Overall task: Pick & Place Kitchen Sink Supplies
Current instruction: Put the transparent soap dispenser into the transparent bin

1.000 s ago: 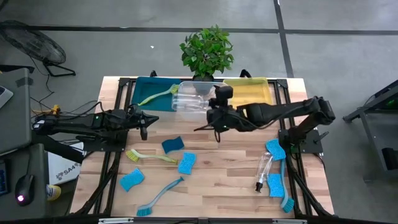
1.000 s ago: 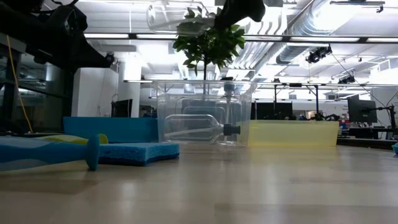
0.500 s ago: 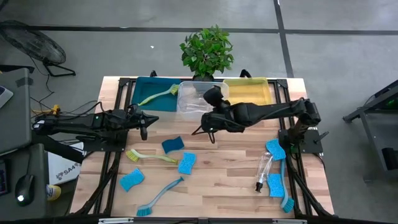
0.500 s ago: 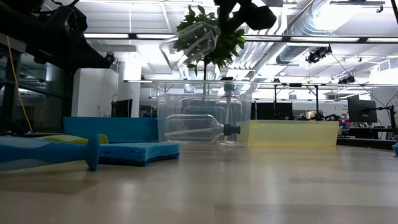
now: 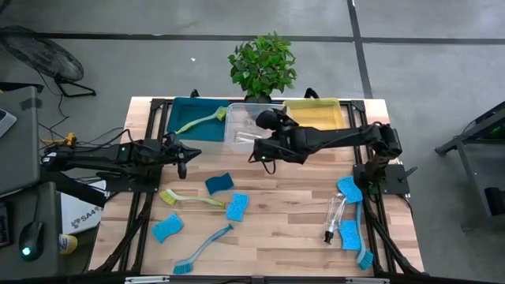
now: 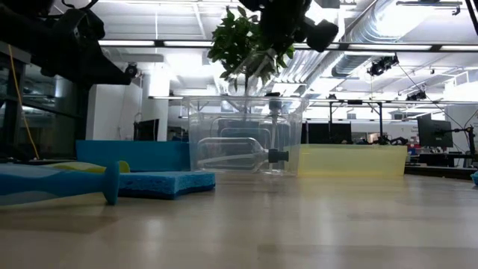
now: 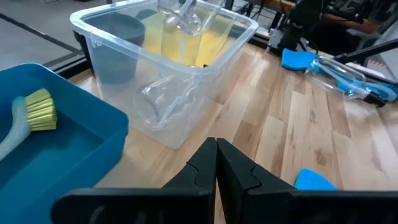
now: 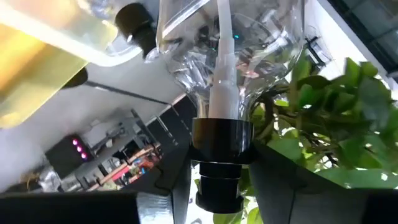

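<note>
My right gripper (image 5: 263, 147) hangs over the clear bin (image 5: 237, 136) at the far middle, shut on a clear pump bottle (image 8: 230, 43). The bottle also shows in the low view (image 6: 254, 63), in front of the plant. A second clear bottle (image 6: 240, 155) lies on its side in that bin. My left gripper (image 5: 183, 160) is shut and empty above the table's left part. On the table lie blue sponges (image 5: 220, 183), a yellow-green brush (image 5: 192, 199), a blue brush (image 5: 203, 248) and another bottle (image 5: 335, 214). A yellow-green brush (image 5: 201, 120) lies in the teal bin (image 5: 183, 110). My right gripper pinches the bottle's black pump collar (image 8: 221, 144) between its two fingers, one on either side of the neck. The bottle is lifted clear above the clear bin. It hangs steeply tilted, its clear body away from the fingers and lower than the collar.
The yellow bin (image 5: 316, 117) stands right of the clear bin, and the potted plant (image 5: 263, 65) stands behind them. Two sponges (image 5: 349, 189) and a blue brush (image 5: 361, 237) lie at the table's right. Bare wood shows in the table's middle (image 5: 292, 205).
My right gripper has moved toward the table's far left, over the clear bin, and has turned. The bottle it holds has tipped from about level to steeply tilted, its body swinging down toward the bin.
</note>
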